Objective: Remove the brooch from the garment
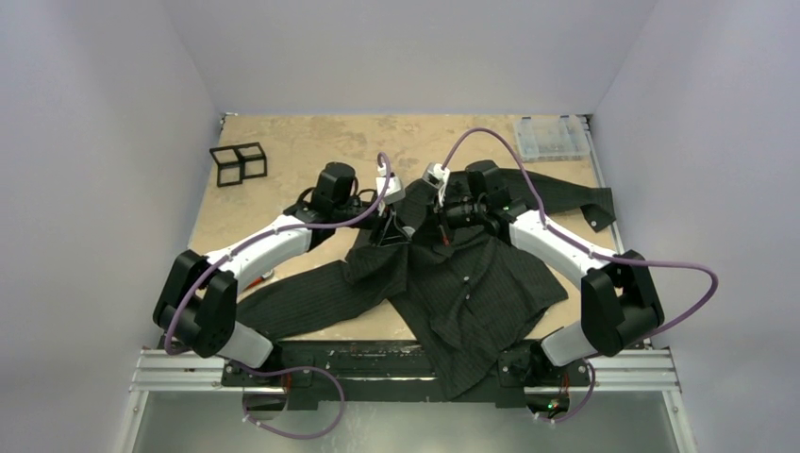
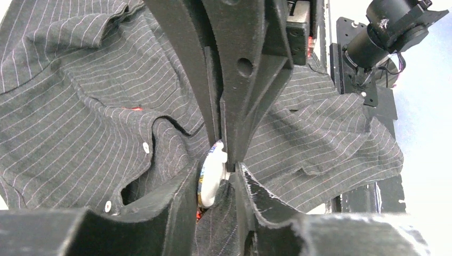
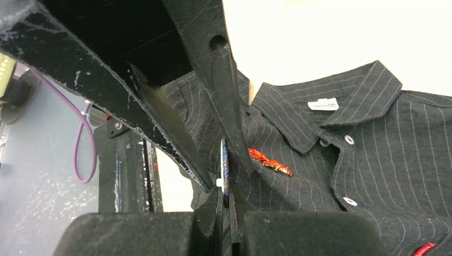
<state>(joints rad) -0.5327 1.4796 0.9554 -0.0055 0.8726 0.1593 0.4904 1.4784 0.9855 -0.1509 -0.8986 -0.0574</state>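
Left arm (image 1: pixel 274 236) and right arm (image 1: pixel 552 245) reach inward, left fingers (image 2: pixel 160 216) partly apart, right fingers (image 3: pixel 160 234) pressed together

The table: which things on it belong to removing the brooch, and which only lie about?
Belong to the job:
garment
brooch, a round disc with a white back

Only lying about:
black wire cubes, far left
clear plastic box, far right corner
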